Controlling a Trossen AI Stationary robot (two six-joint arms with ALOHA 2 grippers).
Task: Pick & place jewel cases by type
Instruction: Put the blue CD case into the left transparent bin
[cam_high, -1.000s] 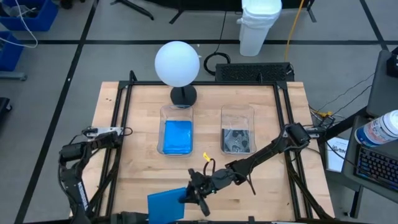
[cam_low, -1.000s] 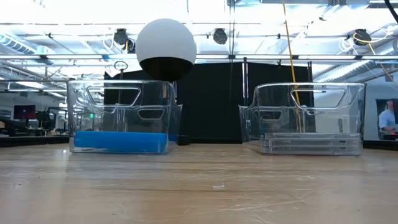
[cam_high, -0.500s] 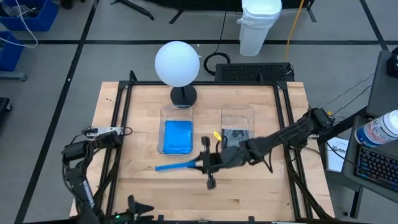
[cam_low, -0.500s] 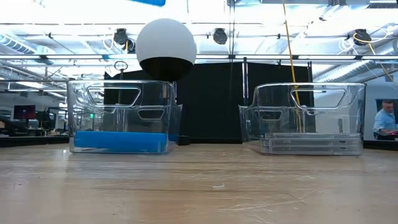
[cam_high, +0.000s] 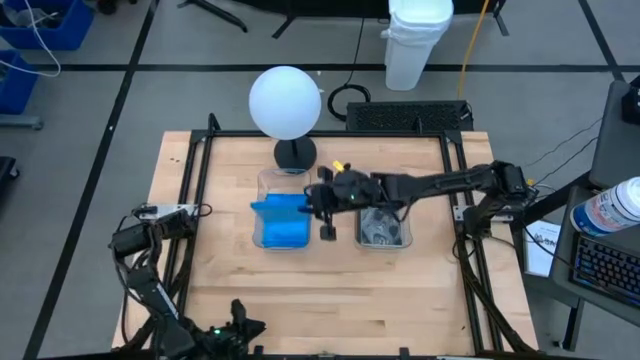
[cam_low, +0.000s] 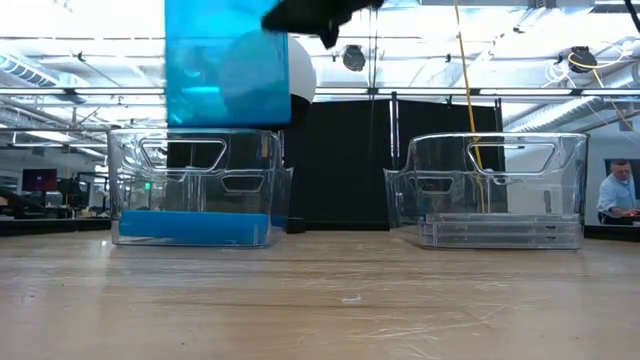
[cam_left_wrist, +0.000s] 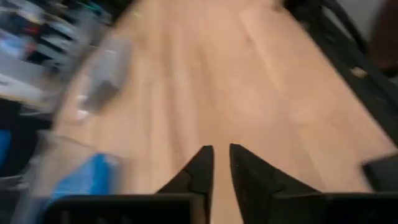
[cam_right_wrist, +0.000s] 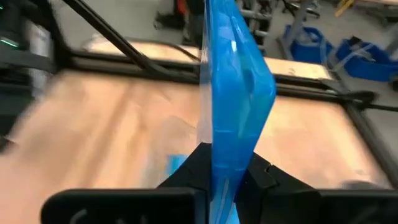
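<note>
Now blue jewel case (cam_low: 226, 62) — above left tub (cam_low: 130, 180)

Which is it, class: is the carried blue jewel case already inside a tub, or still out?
Out: the blue jewel case hangs from the right gripper above the left tub.

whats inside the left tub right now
The left tub holds a stack of blue jewel cases lying flat on its bottom. How many cannot be counted. The right gripper holds another blue case above the tub, partly covering its contents from overhead.
</note>
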